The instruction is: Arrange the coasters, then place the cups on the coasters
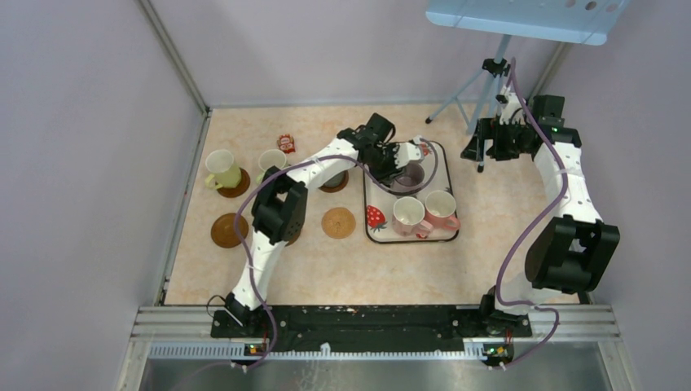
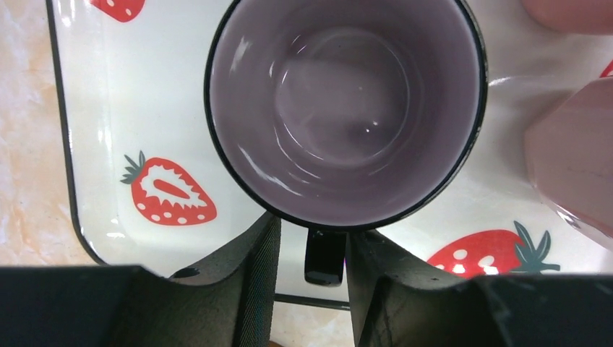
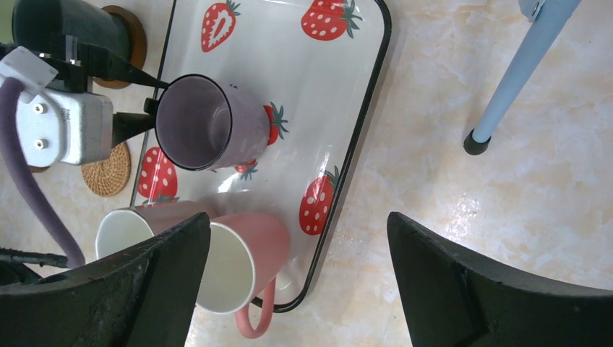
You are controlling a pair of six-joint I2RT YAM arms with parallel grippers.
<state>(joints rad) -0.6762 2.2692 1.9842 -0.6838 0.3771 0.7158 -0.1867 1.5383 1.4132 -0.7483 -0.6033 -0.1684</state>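
table [image 1: 326, 269]: taken in whole by the top camera only.
tray [image 3: 325, 87]: strawberry print, shown end to end from the right wrist; cropped to one corner in the left wrist view.
right gripper [image 3: 296, 220]: spread wide, nothing caught between the fingers, held off to the tray's right.
left gripper [image 2: 314, 230]: jaws parted either side of the handle of the purple cup [image 2: 340, 108]; a gap was seen on one side, so no clamp was made out.
purple cup: stood upright in the tray; its handle was picked out by both wrist cameras.
pink cup [image 3: 246, 260]: set just beside a paler cup [image 3: 123, 231] at the tray's near end.
yellow-green cups [image 1: 222, 167]: two, far left, caught only from above.
dark green cup [image 3: 58, 29]: seated on a brown coaster [image 3: 134, 36]; from above, mostly hidden by the left arm.
tan coaster [image 1: 338, 221]: left bare beside the tray.
red packet [image 1: 286, 143]: print too small to be read.
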